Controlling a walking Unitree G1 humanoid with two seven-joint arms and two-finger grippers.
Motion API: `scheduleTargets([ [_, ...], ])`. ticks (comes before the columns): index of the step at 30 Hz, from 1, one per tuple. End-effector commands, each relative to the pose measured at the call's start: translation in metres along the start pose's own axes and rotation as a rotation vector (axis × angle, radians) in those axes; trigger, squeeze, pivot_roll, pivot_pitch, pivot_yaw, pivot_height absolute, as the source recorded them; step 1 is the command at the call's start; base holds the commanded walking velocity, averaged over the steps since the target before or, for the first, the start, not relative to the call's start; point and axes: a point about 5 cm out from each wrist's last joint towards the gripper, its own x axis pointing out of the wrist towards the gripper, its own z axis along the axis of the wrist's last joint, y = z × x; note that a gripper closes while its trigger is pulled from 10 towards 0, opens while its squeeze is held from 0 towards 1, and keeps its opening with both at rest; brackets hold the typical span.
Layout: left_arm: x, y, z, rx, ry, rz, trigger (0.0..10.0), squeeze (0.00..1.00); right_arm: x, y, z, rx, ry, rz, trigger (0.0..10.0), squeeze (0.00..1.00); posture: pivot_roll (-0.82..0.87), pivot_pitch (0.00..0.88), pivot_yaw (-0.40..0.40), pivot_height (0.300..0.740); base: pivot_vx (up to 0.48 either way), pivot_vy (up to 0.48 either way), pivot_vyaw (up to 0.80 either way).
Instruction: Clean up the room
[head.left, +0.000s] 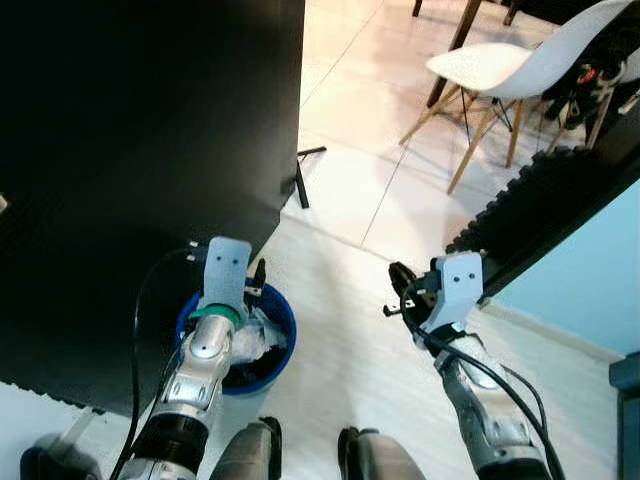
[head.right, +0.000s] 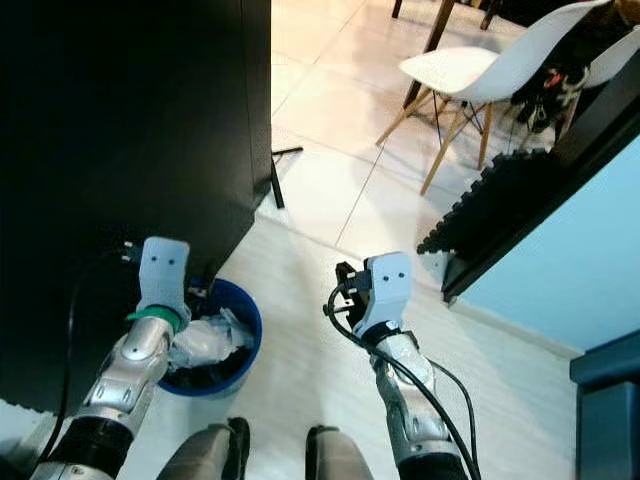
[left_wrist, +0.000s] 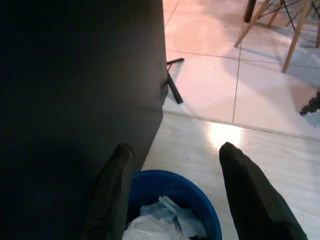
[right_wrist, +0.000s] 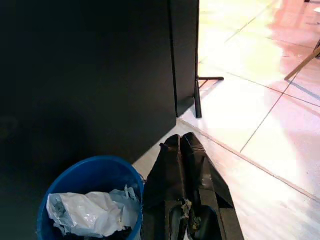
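Left gripper (left_wrist: 172, 192) spread wide over the blue bin (head.left: 281, 318) lower left, crumpled trash (right_wrist: 92, 212) inside, right gripper (right_wrist: 180, 145) pressed together: probably best lifting straight up, clear of the rim.

the left gripper (left_wrist: 172, 165) hangs with its two black fingers spread wide directly above the blue waste bin (head.left: 282, 318), while the right gripper (right_wrist: 180, 147), fingers pressed together, is held out level just beside that bin.
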Motion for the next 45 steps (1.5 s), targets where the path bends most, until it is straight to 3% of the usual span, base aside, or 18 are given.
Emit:
scheduleTargets([
  [1,-0.002,-0.006,0.000,0.017,0.009,-0.022,10.0,0.00,0.002,-0.001,-0.006,-0.013,0.016,-0.006,10.0,0.00,-0.04,0.053,0.012,0.720,0.000,0.000,0.00],
  [10,0.000,-0.008,0.001,0.025,0.017,-0.007,10.0,0.00,0.006,0.003,-0.008,-0.011,0.008,0.005,10.0,0.00,-0.04,0.051,0.010,0.720,-0.119,0.000,0.00],
  [45,0.000,-0.006,0.005,0.056,0.033,-0.012,10.0,0.00,0.012,0.005,-0.014,-0.020,0.006,0.012,10.0,0.00,-0.03,0.035,0.022,0.720,-0.340,0.000,0.00],
])
